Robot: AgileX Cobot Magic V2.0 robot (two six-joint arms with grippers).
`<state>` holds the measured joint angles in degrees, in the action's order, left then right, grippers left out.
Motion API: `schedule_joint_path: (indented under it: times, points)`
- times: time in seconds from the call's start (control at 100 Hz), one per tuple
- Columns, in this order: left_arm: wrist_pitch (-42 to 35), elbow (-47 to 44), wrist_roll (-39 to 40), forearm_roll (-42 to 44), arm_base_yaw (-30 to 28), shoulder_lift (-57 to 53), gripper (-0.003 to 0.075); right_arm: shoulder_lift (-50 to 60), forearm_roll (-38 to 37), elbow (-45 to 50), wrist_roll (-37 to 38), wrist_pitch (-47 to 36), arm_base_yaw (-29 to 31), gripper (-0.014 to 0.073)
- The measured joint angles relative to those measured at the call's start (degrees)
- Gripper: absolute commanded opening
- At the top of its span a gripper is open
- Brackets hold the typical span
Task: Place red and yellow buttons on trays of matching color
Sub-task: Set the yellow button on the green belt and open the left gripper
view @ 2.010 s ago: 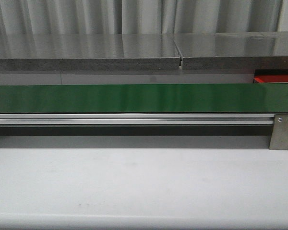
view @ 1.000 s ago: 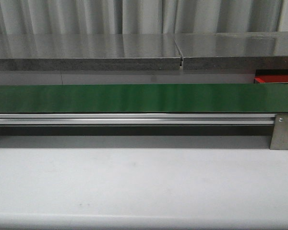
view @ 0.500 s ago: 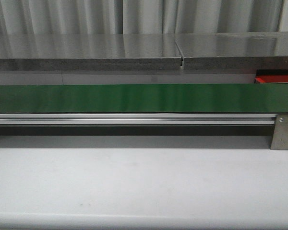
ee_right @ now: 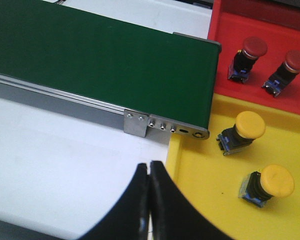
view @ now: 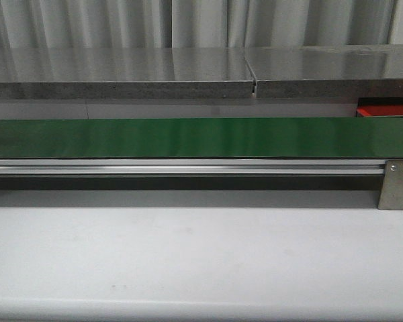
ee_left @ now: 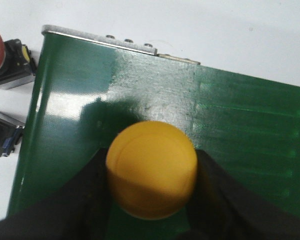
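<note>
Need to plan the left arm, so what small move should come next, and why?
Probably open the left gripper. The left pincer appears closed around the yellow button, low over the green belt; the yellow tray lies beyond the belt's other end, so the button goes down on the belt first.

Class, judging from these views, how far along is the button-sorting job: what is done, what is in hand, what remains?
Done: two red buttons stand on the red tray, two yellow buttons on the yellow tray. In hand: the left gripper sits around another yellow button over the green belt. Left: getting it to the yellow tray, and sorting the buttons still beside the belt. The right gripper is shut, empty.
</note>
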<state>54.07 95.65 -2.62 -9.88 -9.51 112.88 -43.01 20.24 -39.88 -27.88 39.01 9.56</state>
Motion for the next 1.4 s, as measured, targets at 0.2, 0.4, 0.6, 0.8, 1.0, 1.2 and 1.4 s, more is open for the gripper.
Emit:
schedule_joint_path:
  times: [0.2, 0.4, 0.6, 0.8, 1.0, 1.2, 1.4]
  points:
    - [0.04, -0.13, -0.83, -1.17, 0.13, -0.19, 0.0269, 0.0, 0.0, 0.0, 0.0, 0.0, 0.0, -0.0118]
    - [0.26, -0.41, -1.92, -1.93, 0.13, -0.78, 0.0694, 0.0, 0.0, 0.0, 0.0, 0.09, 0.0, -0.0118]
    - [-0.51, -0.46, -3.13, -3.89, 0.25, -2.73, 0.0673, 0.0, 0.0, 0.0, 0.0, 0.09, 0.0, -0.0118]
    - [-0.62, 0.65, -3.95, -4.49, 1.0, -3.65, 0.0673, 0.0, 0.0, 0.0, 0.0, 0.09, 0.0, -0.0118]
    - [-0.62, 3.85, -4.28, -4.04, 1.04, -5.09, 0.0672, 0.0, 0.0, 0.0, 0.0, 0.09, 0.0, -0.0118]
    - [0.21, 5.07, -4.28, -1.64, 0.24, -7.32, 0.0672, 0.0, 0.0, 0.0, 0.0, 0.09, 0.0, -0.0118]
    - [2.34, 5.06, -2.81, -1.5, -5.56, -7.52, 0.0672, 0.0, 0.0, 0.0, 0.0, 0.09, 0.0, -0.0118]
